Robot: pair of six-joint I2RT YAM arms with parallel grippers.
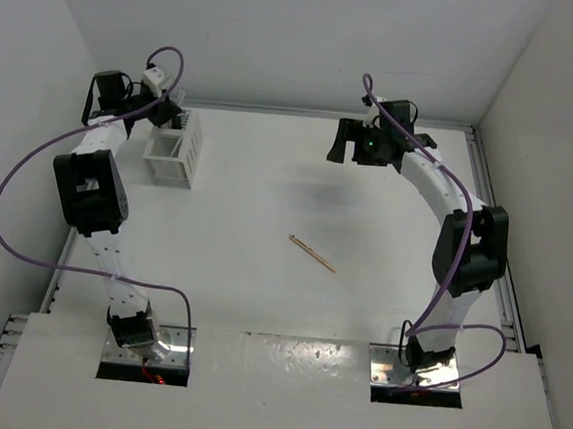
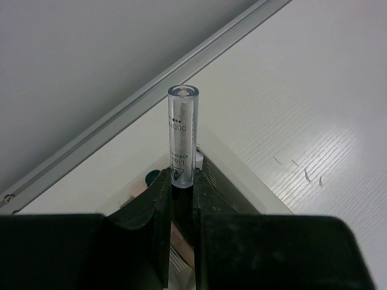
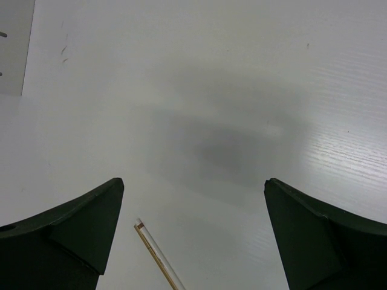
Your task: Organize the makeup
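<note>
My left gripper (image 2: 182, 181) is shut on a liquid eyeliner stick (image 2: 181, 136) with a clear cap and printed lettering. It holds the stick upright over the white slotted rack (image 1: 175, 149) at the far left. Below the fingers, tops of other makeup sticks (image 2: 147, 180) show in the rack. A thin tan pencil (image 1: 312, 253) lies alone on the table's middle. Its clear-capped end shows in the right wrist view (image 3: 156, 254). My right gripper (image 3: 193, 193) is wide open and empty, raised above the table at the far right (image 1: 351, 140).
A metal rail (image 2: 145, 96) runs along the table's far edge behind the rack. Grey walls close in the left, back and right sides. Purple cables loop from both arms.
</note>
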